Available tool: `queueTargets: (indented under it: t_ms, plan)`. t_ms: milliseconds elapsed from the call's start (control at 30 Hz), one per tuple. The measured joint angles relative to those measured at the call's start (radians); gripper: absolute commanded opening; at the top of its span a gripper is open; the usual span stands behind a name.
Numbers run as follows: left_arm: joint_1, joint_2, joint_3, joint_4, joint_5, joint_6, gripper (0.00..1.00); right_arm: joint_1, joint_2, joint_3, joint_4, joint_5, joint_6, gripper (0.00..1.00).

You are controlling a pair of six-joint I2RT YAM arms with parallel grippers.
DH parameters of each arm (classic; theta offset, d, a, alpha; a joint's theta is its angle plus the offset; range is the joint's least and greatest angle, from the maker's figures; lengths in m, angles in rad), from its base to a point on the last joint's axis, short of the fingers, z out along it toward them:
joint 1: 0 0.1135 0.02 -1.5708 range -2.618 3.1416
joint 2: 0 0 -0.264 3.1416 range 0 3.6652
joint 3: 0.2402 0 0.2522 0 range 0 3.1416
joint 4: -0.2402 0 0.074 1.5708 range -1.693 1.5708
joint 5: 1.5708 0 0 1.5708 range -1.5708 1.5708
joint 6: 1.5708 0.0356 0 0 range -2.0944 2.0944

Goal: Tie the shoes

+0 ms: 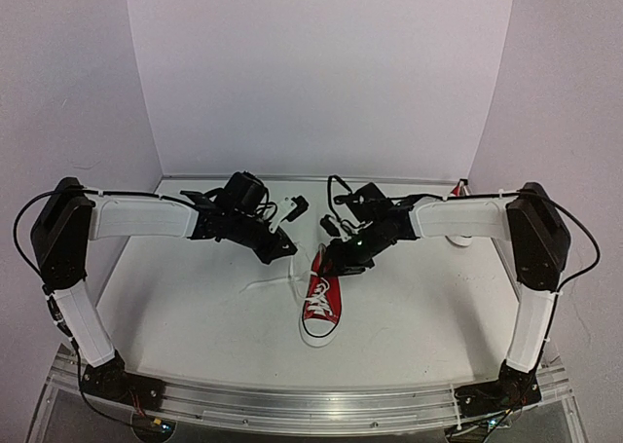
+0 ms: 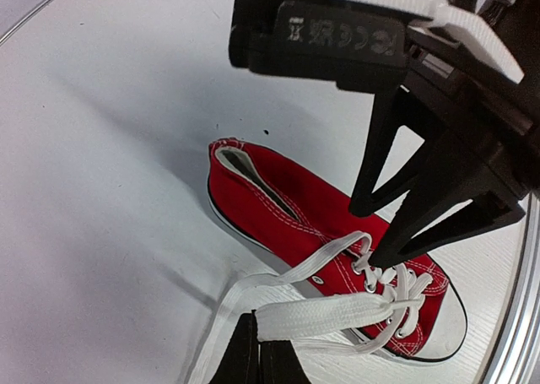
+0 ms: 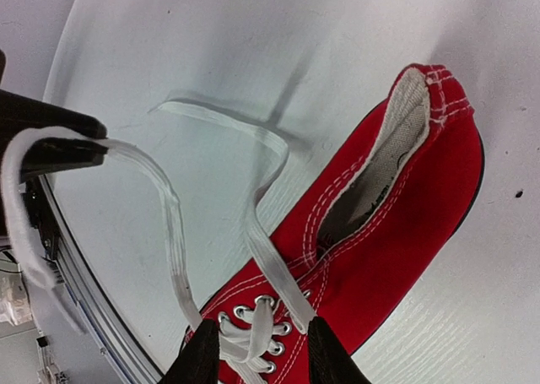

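Red canvas on a rubber sole makes the shoe (image 1: 321, 302) light and a little floppy, so expect it to skid or tip on the smooth table (image 1: 195, 307) if you pull hard. It stands on its sole about mid-table, toe toward the near edge. The flat white laces are limp and hold no shape, but they should grip well when pinched flat, so take them well out along the free length, not close to the eyelets. Your left gripper (image 2: 257, 332) is clenched on one lace (image 2: 329, 316), which stretches from the eyelets toward the left edge. Your right gripper (image 3: 268, 348) hangs over the eyelets with its fingers apart, grasping nothing. The loose lace (image 3: 253, 139) runs up between them and out onto the table. Count one shoe in plain view and a scrap of red (image 1: 458, 186) at the far right corner behind the right arm, probably the second. You have two lace ends, one of them held, and two grippers.
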Motion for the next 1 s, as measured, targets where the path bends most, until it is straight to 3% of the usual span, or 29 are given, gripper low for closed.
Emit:
queueTargets:
  t_ms: [133,300,400,900,1000]
  plan:
    - [0.000,0.000,0.000,0.000,0.000,0.000,0.00,0.000,0.039,0.003,0.000,-0.004,-0.012,0.30]
    - [0.000,0.000,0.000,0.000,0.000,0.000,0.00,0.000,0.070,0.007,0.000,-0.012,-0.025,0.13]
    - [0.001,0.000,0.000,0.000,-0.001,0.000,0.00,0.000,0.070,0.010,0.001,-0.016,-0.030,0.09]
    - [0.013,0.061,0.033,-0.011,-0.004,-0.003,0.00,0.000,0.002,0.011,0.000,-0.017,-0.034,0.03]
    - [0.013,0.070,0.038,-0.019,-0.010,-0.004,0.00,0.000,-0.008,0.011,0.000,-0.017,-0.036,0.10]
